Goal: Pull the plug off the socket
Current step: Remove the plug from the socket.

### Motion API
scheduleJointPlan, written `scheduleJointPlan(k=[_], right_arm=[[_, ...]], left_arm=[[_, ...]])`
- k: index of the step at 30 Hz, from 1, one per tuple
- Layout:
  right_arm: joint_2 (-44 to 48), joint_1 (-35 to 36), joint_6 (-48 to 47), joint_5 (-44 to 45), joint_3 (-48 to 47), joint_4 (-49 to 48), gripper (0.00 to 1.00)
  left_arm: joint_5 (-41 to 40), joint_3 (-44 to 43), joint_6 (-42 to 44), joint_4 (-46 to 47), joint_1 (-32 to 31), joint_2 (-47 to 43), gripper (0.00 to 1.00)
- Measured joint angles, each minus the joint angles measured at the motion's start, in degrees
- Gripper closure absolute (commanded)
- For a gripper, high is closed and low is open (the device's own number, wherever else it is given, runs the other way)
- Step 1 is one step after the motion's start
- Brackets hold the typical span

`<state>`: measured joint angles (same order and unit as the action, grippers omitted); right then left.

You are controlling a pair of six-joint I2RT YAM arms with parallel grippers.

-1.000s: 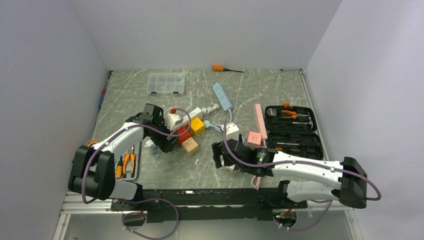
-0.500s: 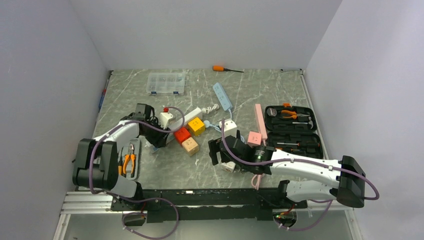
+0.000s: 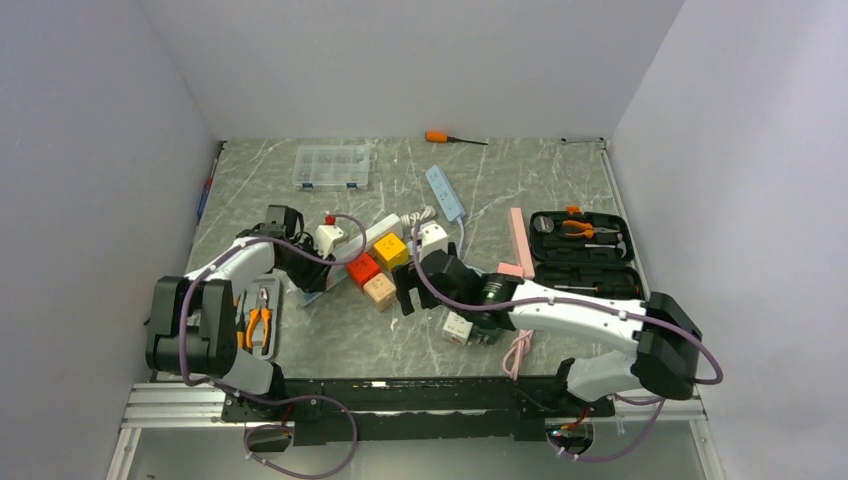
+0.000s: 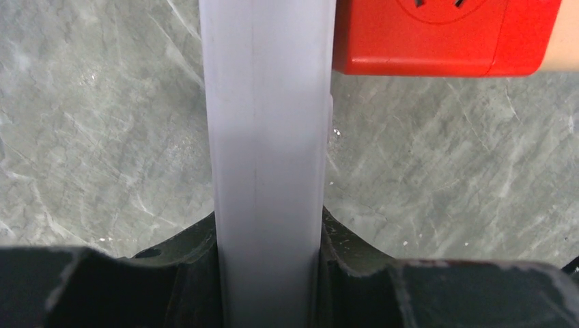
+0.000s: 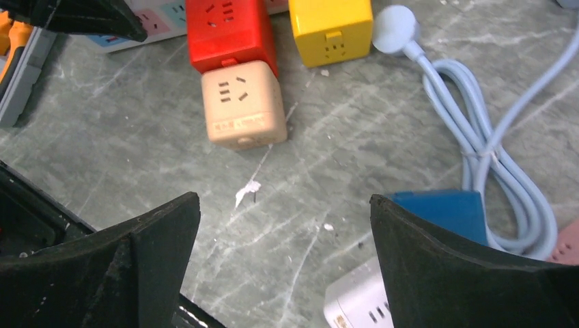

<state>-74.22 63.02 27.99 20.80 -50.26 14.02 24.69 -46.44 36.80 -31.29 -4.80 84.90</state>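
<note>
Currently the left hand (image 4: 267, 239) clamps the white power strip (image 4: 266, 123) just beside the red cube socket (image 4: 437, 34); no seated plug is discernible. The right hand (image 5: 283, 225) hovers near that cube, wide and empty. Risk: strip slips under pull.

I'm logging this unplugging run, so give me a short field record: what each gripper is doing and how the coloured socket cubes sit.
left gripper: closed around the pale power strip, next to the red cube
right gripper: open, empty, above the table near the beige cube
cubes: red cube pressed against beige cube; yellow cube stands separate beside them
tool case: open, on the table's right side
</note>
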Motion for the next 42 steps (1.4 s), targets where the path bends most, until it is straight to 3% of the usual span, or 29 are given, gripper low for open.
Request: scheduleJointPlan(k=[6, 13, 22, 26, 42], right_arm=[[-8.3, -0.2, -3.0, -2.8, -4.8, -4.0, 0.07], [-12.5, -0.4, -3.8, -6.5, -7.3, -8.7, 0.1], [-14.8, 0.1, -2.9, -9.9, -9.0, -13.9, 0.12], [-15.5, 1.4, -2.3, -10.3, -9.0, -15.7, 0.0], [-20.5, 3.9, -6.4, -7.8, -9.5, -22.0, 0.0]], left_arm=[[-1.7, -1.1, 3.3, -9.2, 0.5, -6.5, 0.94], [-3.8, -4.2, 6.9, -21.2, 0.6, -14.6, 1.0], [-6.7, -4.5, 4.1, -23.7, 0.6, -15.1, 1.0], [-7.2, -7.5, 2.1, -26.1, 0.6, -15.1, 1.0], [-6.0, -12.6, 0.1, -31.3, 0.7, -15.3, 1.0]])
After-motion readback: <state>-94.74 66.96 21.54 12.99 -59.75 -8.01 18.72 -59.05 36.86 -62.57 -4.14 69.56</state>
